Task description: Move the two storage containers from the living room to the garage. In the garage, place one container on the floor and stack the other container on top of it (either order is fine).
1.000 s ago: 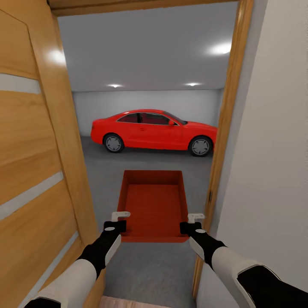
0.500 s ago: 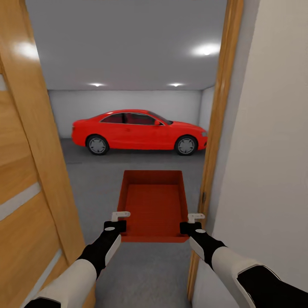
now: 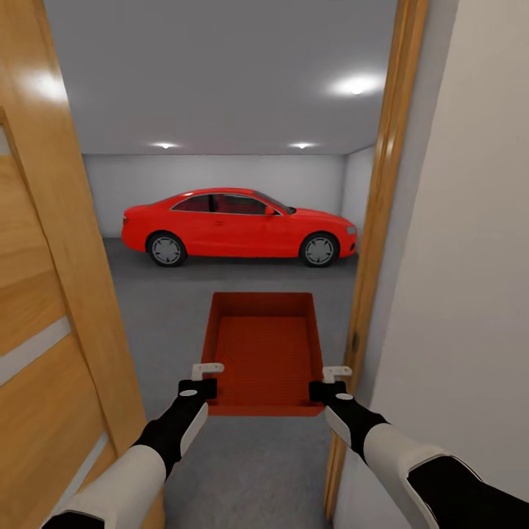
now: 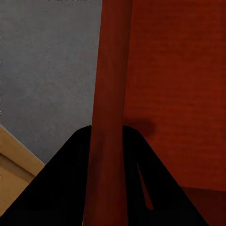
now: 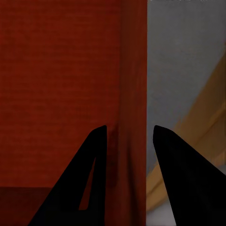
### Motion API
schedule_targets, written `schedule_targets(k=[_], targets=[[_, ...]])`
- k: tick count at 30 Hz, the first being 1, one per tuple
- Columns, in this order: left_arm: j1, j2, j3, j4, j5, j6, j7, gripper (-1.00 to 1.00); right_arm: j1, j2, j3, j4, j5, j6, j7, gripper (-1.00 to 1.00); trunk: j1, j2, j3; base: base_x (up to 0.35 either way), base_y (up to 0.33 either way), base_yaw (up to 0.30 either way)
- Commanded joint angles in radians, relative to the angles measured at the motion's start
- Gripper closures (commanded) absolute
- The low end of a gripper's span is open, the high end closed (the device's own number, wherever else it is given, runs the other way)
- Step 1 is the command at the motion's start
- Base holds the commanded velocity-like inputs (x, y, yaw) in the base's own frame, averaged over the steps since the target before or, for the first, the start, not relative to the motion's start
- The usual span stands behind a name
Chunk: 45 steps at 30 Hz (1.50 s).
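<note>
One red-orange storage container (image 3: 264, 353) hangs in front of me, held level between both arms in the doorway to the garage. My left gripper (image 3: 206, 378) is shut on its near left corner, and the left wrist view has the container wall (image 4: 110, 117) running between the dark fingers (image 4: 66, 188). My right gripper (image 3: 327, 382) is partly open at the near right corner; its fingers (image 5: 176, 179) straddle the container wall (image 5: 132, 94). The container is empty. Ahead lies the garage's dark grey floor (image 3: 169, 308).
A wooden door (image 3: 44, 294) stands open close on my left. The wooden door frame (image 3: 378, 220) and a white wall (image 3: 470, 257) are close on my right. A red car (image 3: 235, 226) is parked across the back of the garage.
The camera has advanced through the doorway: the door has slid off to the left and more of the garage and car shows. Both grippers keep the same hold on the container.
</note>
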Motion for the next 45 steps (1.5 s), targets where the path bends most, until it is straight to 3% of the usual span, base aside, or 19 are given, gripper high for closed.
schedule_targets(k=[1,45], targets=[[-0.001,0.038,0.079,-0.005,-0.015,-0.007,0.011,1.00,0.000,-0.006,-0.014,0.007,-0.017,-0.004,-0.006,1.00,0.000,-0.001,0.000,0.000,0.110,0.000],[-0.001,0.037,0.079,-0.005,-0.015,-0.007,0.011,1.00,0.000,-0.006,-0.014,0.007,-0.017,-0.006,-0.006,1.00,0.000,-0.001,0.000,0.000,0.024,0.000]])
